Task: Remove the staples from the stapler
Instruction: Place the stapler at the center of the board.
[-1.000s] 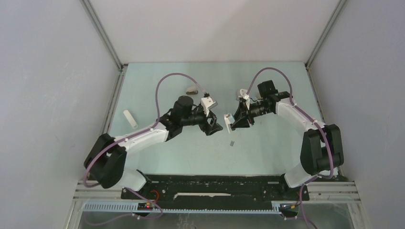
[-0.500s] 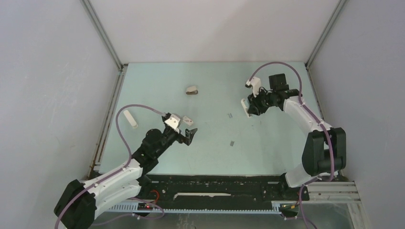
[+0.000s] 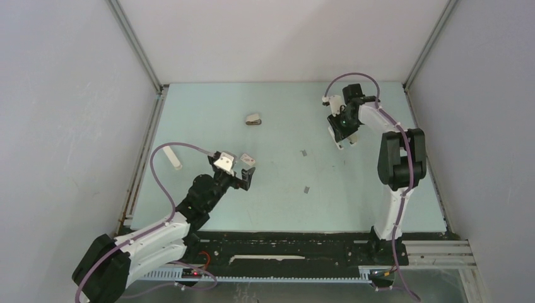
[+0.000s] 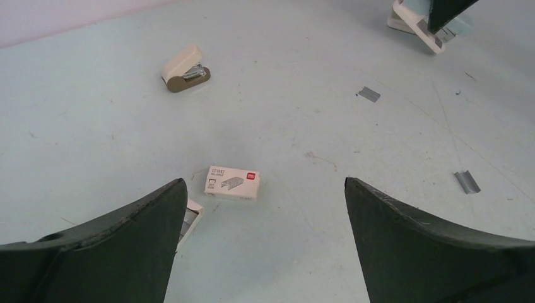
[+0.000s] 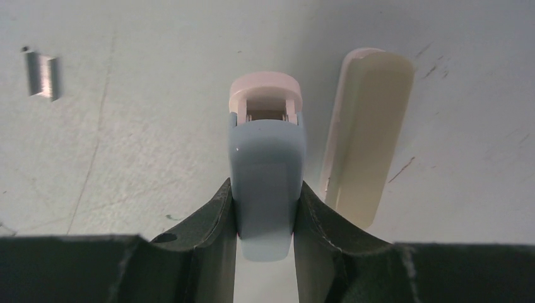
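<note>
The overhead camera sits above and behind the arm bases, looking down on the pale-green counter [image 3: 284,208]. The left wrist camera looks low and forward between the dark fingers of the left end effector [image 4: 265,183], sharing with the overhead view a small white labelled cardboard box [image 4: 232,182] and two grey metal staple strips [image 4: 368,95]. The right wrist camera faces steeply down, very close to the slim pale-blue plastic stapler [image 5: 266,164].

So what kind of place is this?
Probably a robot test booth: two robot arms bolted to a table, plain grey walls boxing it in, and the right claw holding a stapler.
</note>
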`<action>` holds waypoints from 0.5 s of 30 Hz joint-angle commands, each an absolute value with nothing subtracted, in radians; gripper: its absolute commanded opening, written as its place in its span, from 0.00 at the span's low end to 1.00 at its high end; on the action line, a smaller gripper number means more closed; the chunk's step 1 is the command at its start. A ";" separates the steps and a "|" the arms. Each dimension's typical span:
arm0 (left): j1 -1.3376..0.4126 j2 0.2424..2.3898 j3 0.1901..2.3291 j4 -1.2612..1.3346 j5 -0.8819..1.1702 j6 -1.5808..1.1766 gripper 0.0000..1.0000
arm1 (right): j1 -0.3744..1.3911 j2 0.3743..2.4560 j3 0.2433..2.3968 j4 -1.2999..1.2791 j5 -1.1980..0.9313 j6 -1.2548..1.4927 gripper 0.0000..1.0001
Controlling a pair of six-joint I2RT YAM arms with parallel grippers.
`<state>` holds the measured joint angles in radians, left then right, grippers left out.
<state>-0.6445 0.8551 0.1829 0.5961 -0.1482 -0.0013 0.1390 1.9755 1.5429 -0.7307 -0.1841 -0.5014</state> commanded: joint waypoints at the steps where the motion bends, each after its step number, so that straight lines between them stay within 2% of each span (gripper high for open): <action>1: -0.641 0.842 0.169 0.657 -0.167 -0.011 1.00 | 0.135 2.047 1.683 -0.836 -0.105 -0.470 0.12; 15: -0.640 0.787 0.120 0.696 -0.166 -0.012 1.00 | 0.138 2.126 1.730 -0.853 -0.107 -0.473 0.45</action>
<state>-0.6445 0.7979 0.1364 0.6434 -0.1539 -0.0013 0.1390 2.1155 1.7092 -0.8360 -0.1158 -0.4831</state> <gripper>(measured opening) 0.996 0.422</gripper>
